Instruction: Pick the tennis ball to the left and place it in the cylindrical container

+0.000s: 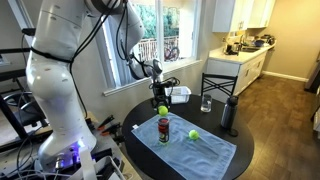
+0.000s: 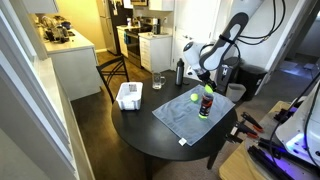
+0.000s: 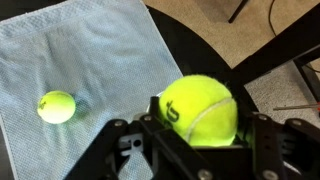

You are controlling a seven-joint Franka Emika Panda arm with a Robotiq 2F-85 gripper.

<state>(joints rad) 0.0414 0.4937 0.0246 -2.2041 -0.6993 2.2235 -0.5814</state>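
Observation:
My gripper (image 3: 200, 135) is shut on a yellow-green tennis ball (image 3: 200, 110). In both exterior views the gripper (image 1: 160, 98) (image 2: 208, 80) holds the ball (image 1: 162, 109) (image 2: 207, 92) right above the short dark-red cylindrical container (image 1: 163, 131) (image 2: 205, 106), which stands on a grey-blue towel (image 1: 205, 150) (image 2: 180, 118). In the wrist view the container is hidden behind the held ball. A second identical tennis ball (image 3: 57, 106) (image 1: 194, 133) (image 2: 194, 97) lies on the towel (image 3: 90, 50) beside the container.
On the round dark table (image 1: 235, 160) (image 2: 140, 125) stand a white rectangular basket (image 1: 179, 95) (image 2: 129, 96), a clear glass (image 1: 206, 103) (image 2: 158, 81) and a tall dark bottle (image 1: 229, 115) (image 2: 180, 72). A chair (image 1: 218, 85) (image 2: 112, 72) stands at the table's far side.

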